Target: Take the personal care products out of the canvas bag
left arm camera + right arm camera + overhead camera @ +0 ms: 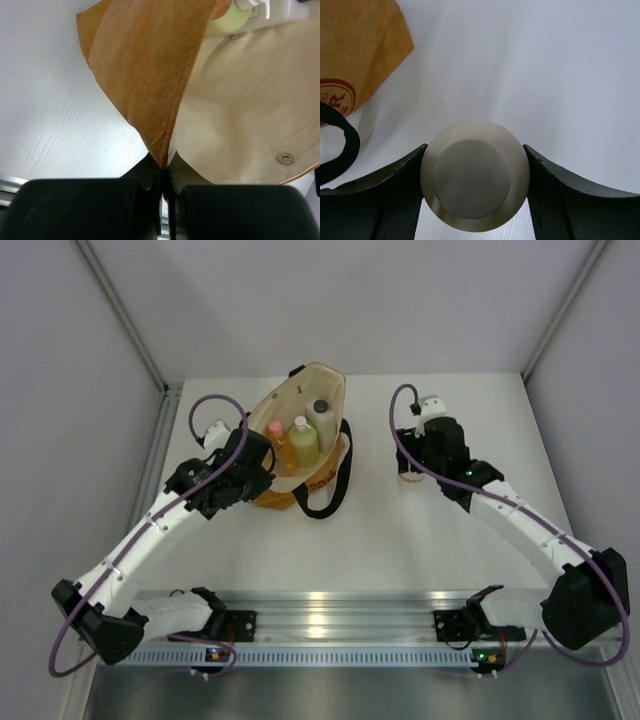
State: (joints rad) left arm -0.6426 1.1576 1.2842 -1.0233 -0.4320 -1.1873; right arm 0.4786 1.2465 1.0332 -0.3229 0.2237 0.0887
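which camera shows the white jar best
The right wrist view: the squat white jar is in the lower middle of the frame, lid up, between the fingers of the right pincer. The top external view shows only a small white patch under that pincer. The left wrist view misses it.

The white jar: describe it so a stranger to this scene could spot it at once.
Start at the big canvas bag, then look right to the right arm. Between its jaws is the squat white jar, the only container outside the bag.
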